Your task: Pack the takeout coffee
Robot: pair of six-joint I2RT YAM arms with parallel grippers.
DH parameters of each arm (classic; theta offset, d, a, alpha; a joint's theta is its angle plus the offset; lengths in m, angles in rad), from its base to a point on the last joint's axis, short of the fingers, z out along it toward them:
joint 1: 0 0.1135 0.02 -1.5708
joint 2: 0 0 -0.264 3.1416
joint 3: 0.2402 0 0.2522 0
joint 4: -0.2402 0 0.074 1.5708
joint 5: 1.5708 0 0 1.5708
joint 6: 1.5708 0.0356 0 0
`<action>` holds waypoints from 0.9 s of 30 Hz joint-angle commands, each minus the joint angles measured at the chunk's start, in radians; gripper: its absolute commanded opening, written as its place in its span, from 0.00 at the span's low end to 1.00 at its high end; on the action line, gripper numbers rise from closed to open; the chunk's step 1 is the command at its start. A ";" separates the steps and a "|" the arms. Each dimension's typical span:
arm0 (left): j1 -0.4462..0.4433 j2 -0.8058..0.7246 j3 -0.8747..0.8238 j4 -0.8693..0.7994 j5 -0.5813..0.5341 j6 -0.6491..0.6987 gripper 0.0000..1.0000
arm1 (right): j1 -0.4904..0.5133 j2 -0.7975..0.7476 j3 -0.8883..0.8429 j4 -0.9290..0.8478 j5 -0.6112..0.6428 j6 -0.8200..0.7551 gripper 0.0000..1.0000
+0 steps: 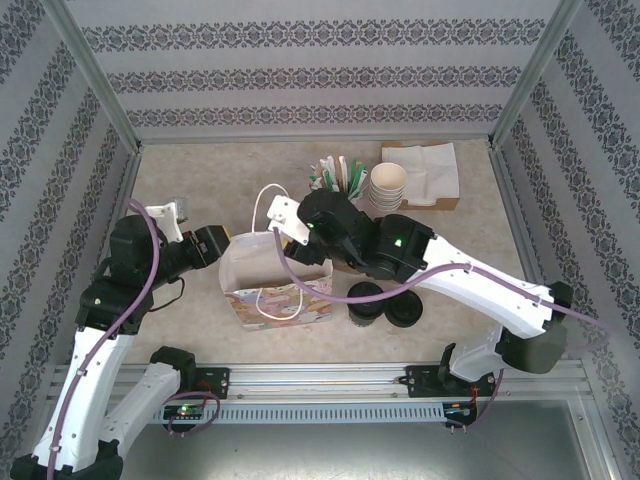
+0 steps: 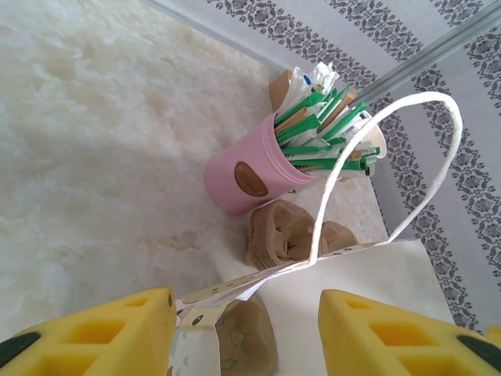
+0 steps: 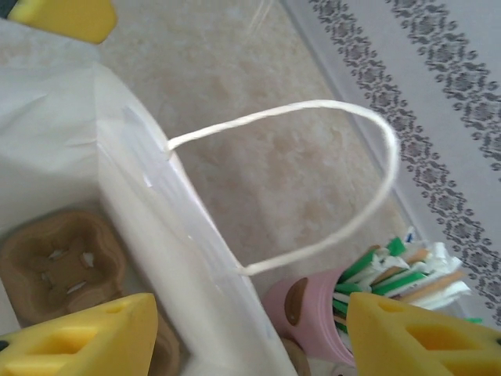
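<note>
1. Right gripper [image 3: 250, 307]: yellow foam fingers apart, holding nothing; poised over the far rim of the white paper carrier bag [image 1: 285, 303], the bag wall running between them.
2. Left gripper [image 2: 244, 299]: likewise spread, straddling the bag's left rim; judged to be placed to steady the mouth open.
3. Brown moulded-pulp cup tray [image 3: 63, 262] lies on the bag floor; presumably there to seat the drink.
4. Stacks of round black lids stand on the table just right of the bag.
5. Pink tumbler of stirrers [image 2: 243, 168] stands beyond the bag.
</note>
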 commanded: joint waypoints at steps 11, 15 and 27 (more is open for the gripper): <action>-0.004 -0.007 0.036 0.076 -0.063 -0.018 0.52 | -0.111 -0.188 -0.026 -0.049 0.200 0.317 0.83; -0.004 -0.002 0.041 0.074 -0.073 -0.006 0.52 | -0.247 -0.220 -0.010 -0.191 0.123 0.482 0.78; -0.004 0.016 0.026 0.065 -0.088 0.045 0.52 | -0.424 -0.387 -0.244 -0.453 -0.064 0.788 0.83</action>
